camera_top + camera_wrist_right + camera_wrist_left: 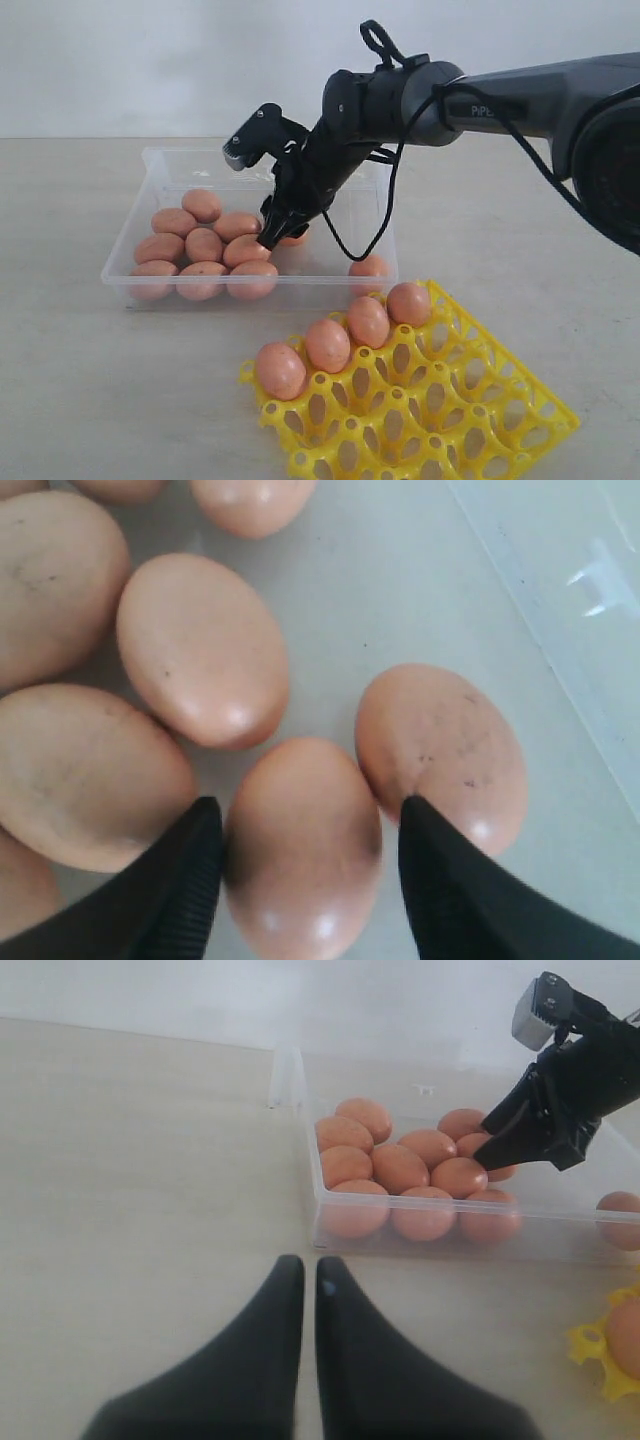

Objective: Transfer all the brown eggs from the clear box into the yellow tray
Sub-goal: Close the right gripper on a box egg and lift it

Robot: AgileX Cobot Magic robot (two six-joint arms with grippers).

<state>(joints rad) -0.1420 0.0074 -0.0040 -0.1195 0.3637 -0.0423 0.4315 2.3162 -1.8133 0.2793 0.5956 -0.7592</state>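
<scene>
**Right claw (307,810):** jaws are standing apart, down inside the clear box (310,281), straddling one brown egg (303,880). The egg is lying on the box floor. No lift is visible, and no firm clamp can be confirmed.

**Left claw (308,1285):** fingers are sitting together over the bare table (100,400), outside the box and holding nothing.

**Task state:** four eggs are sitting along one edge row of the yellow tray (480,420). Roughly ten are waiting in the box, most of them bunched at the end away from the tray. One egg (368,268) is lying apart by the front wall. Judged well short of halfway.

**Risks from here:**
- A neighbouring egg (440,755) is lying right against one finger, and another egg (85,775) is crowding the opposite finger. When the jaws close, a fingertip may be riding onto a neighbour instead of the target. That would give a skewed grip or shove the cluster.
- The shell is smooth and rounded and the fingers are meeting it on its curve. A light squeeze risks the egg squirting out, and a hard one risks cracking it.
- The eggs are touching each other, so lifting may be dragging or rolling the adjacent ones.
- The black cable loop (352,245) is hanging low over the box and may be snagging the rim on the way out.
- The carry has to clear the front wall, and a low path would be knocking the egg loose.
</scene>
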